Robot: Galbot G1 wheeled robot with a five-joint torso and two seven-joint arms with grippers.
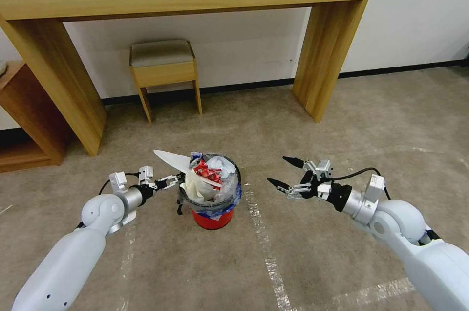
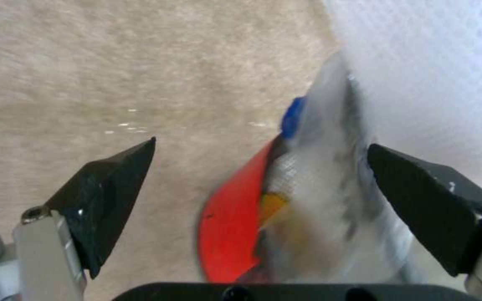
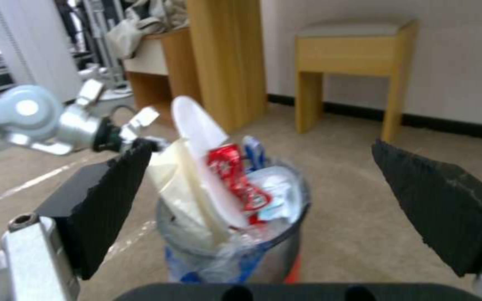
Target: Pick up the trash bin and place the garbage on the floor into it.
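Note:
The trash bin point(image 1: 214, 219), red at the base with a grey rim and a clear-and-blue bag, stands on the floor between my arms. It is heaped with garbage point(image 1: 209, 174): red wrappers, white tissues and a flat white sole point(image 1: 172, 159) that sticks out toward the left. My left gripper point(image 1: 171, 182) is at the bin's left rim and is open. In the left wrist view the bin's edge point(image 2: 231, 217) lies between the spread fingers of the left gripper point(image 2: 262, 143). My right gripper point(image 1: 276, 169) hangs open to the right of the bin, apart from it, facing the bin point(image 3: 285, 251).
A wooden console table point(image 1: 323, 56) stands against the wall behind the bin, with a small stool point(image 1: 163, 71) under it. A low wooden shelf point(image 1: 24, 120) is at the far left. Tape lines point(image 1: 264, 237) cross the carpet.

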